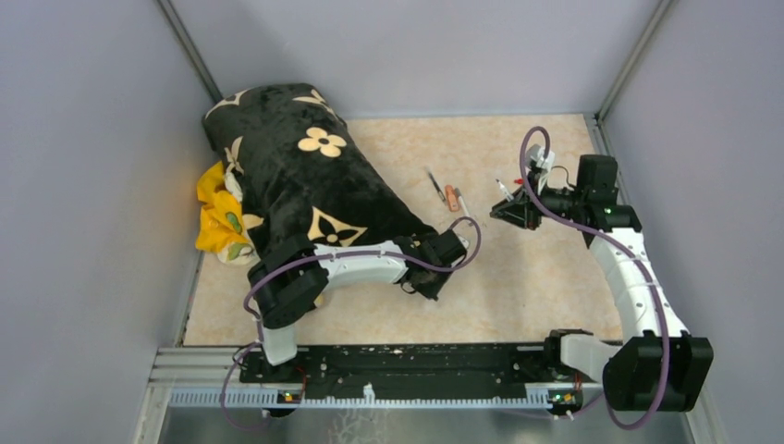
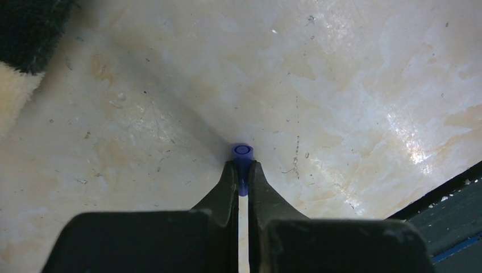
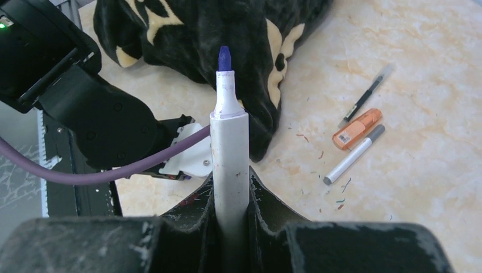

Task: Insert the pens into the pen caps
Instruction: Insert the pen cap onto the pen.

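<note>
My left gripper (image 2: 242, 166) is shut on a small purple pen cap (image 2: 242, 152), low over the table, with the cap's open end poking out past the fingertips. In the top view this gripper (image 1: 427, 277) sits beside the blanket's near corner. My right gripper (image 3: 230, 177) is shut on a white-barrelled marker (image 3: 229, 136) whose bare purple tip points away from the jaws, toward the left arm. It hovers at the right of the table (image 1: 510, 211). Three more pens lie between the arms: a thin dark pen (image 3: 364, 101), a short orange marker (image 3: 357, 129) and a white marker (image 3: 353, 155).
A black blanket with cream flower prints (image 1: 305, 185) covers the table's left rear, with a yellow cloth (image 1: 220, 217) tucked at its left side. Grey walls close in the left, back and right. A black rail (image 1: 407, 363) runs along the near edge.
</note>
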Tool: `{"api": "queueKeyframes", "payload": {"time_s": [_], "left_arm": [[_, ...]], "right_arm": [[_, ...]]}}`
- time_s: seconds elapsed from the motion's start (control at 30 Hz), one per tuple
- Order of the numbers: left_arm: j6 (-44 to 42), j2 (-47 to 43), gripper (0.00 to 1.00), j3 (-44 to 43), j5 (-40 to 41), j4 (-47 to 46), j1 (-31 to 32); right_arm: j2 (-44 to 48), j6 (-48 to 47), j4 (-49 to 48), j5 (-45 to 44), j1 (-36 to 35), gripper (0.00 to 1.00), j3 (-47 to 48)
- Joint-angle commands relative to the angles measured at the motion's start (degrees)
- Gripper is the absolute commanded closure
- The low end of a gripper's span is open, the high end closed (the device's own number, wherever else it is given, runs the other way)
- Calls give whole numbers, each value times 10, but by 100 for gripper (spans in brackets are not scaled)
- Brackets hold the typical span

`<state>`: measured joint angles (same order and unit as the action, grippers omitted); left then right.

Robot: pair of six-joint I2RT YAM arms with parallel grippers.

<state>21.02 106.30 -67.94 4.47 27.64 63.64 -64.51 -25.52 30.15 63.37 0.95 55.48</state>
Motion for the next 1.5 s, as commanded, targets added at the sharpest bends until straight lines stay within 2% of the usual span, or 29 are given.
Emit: {"api": "queueKeyframes", "payload": {"time_s": [0.0, 0.17, 0.37, 0.5, 0.6, 0.7, 0.8, 0.87, 1.03, 1.3, 1.47], "left_arm": [[-12, -27, 100, 35, 25, -77, 5], [-52, -89, 100, 58, 85, -134, 5], [-107, -208, 100, 115, 99, -265, 4], [-151, -288, 100, 181, 90, -401, 4], [-157, -341, 100, 236, 92, -507, 4], [-144, -380, 100, 283, 85, -597, 1], [-110, -403, 100, 311, 75, -662, 0], [-82, -416, 100, 331, 75, -713, -1], [-33, -424, 100, 369, 136, -848, 0], [21, -412, 100, 364, 199, -938, 0], [57, -398, 100, 352, 228, -946, 0]], "right_arm": [[41, -2, -50, 51, 4, 100, -22], [68, -39, -63, 74, 4, 100, -59], [65, -108, -32, 102, 3, 100, -66], [44, -107, -15, 84, -6, 100, -34], [15, -141, 36, 59, -51, 100, 12], [-3, -139, 34, 62, -88, 100, 28], [1, -59, -58, 114, -102, 100, -12], [3, -48, -77, 126, -113, 100, -36], [-4, 23, -125, 155, -135, 100, -50], [-9, 79, -168, 107, -147, 100, -58], [-6, 81, -169, 108, -153, 100, -60]]}}
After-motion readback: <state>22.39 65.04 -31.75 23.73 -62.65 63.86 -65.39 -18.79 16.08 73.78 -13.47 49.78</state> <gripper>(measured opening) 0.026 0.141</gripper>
